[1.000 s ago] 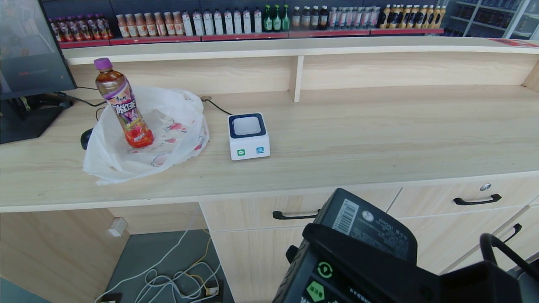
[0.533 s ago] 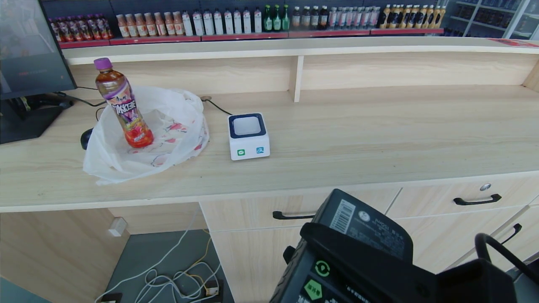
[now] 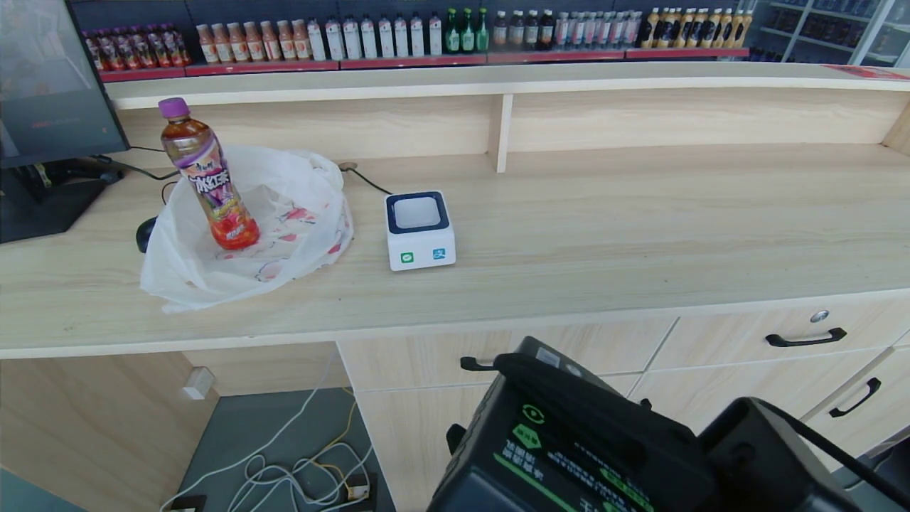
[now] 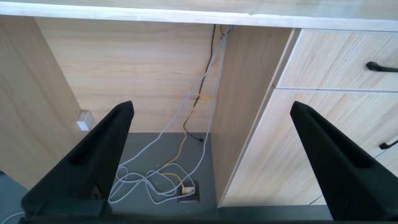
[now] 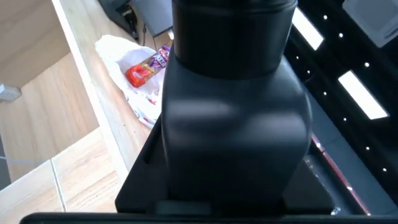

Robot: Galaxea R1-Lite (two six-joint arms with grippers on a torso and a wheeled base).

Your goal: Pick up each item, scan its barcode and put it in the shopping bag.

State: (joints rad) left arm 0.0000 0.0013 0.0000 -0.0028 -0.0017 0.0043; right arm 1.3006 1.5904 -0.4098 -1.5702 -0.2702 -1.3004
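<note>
Counter (image 3: pixel 640 235) of pale wood spans the scene, with drawers (image 3: pixel 803 334) beneath it on the right. A monitor (image 3: pixel 50 78) stands at the far left. The white shopping bag (image 3: pixel 306 227) lies spread open on the counter's left part, and a purple-capped bottle (image 3: pixel 210 178) stands upright in its middle. Just right of the bag, not touching it, sits the white scanner (image 3: pixel 419 229), window facing up. The black bottle (image 3: pixel 540 455) hangs near, right of centre, below the counter edge and in front of the drawers. The right gripper (image 3: pixel 590 405) is clamped on it, one finger across its face. The left gripper (image 4: pixel 211 107) is low before the cabinet, jaws wide apart and empty.
</note>
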